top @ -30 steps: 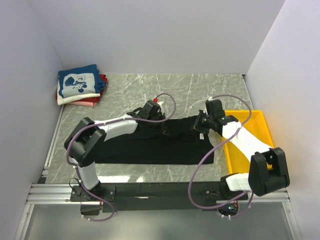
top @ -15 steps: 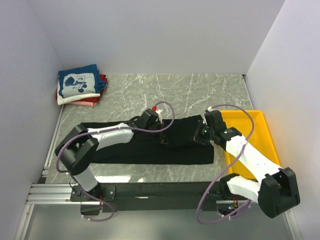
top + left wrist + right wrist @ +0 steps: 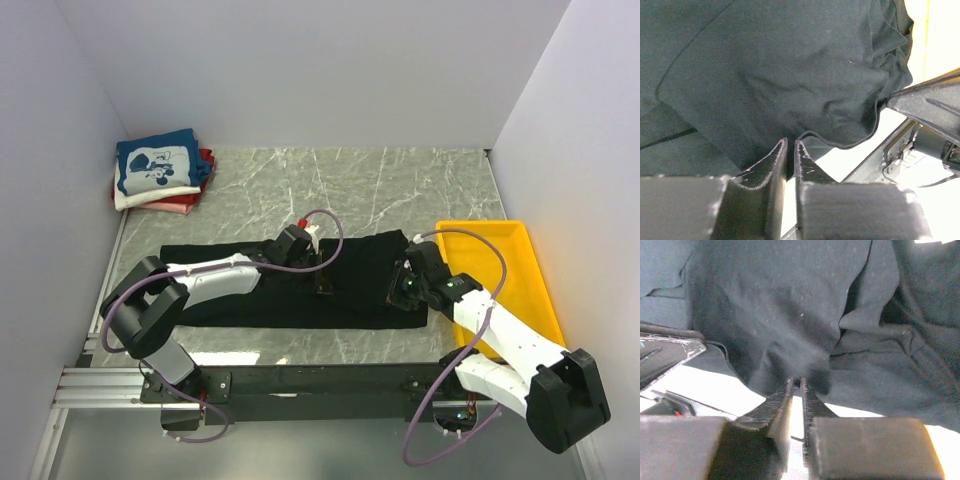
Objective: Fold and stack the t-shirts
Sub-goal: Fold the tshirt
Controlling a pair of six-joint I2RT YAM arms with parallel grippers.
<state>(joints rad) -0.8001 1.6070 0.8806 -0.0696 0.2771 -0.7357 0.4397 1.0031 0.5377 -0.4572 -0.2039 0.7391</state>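
A large black t-shirt [image 3: 290, 290] lies in a long band across the marble table. My left gripper [image 3: 325, 283] is shut on a fold of the black shirt [image 3: 790, 90] near its middle. My right gripper [image 3: 400, 290] is shut on the shirt's right part [image 3: 790, 320], lifting a fold of cloth. A folded blue t-shirt with a white cartoon print [image 3: 155, 166] tops a stack at the back left, with a white one [image 3: 130, 199] and a red one [image 3: 180, 203] under it.
A yellow plastic tray [image 3: 520, 270] stands at the right, beside my right arm. Grey walls close in the table on the left, back and right. A metal rail [image 3: 300, 380] runs along the near edge.
Both grippers have moved toward the near edge, pulling the right part of the black shirt's far edge down over itself. The right arm has swung nearer and stretched out.
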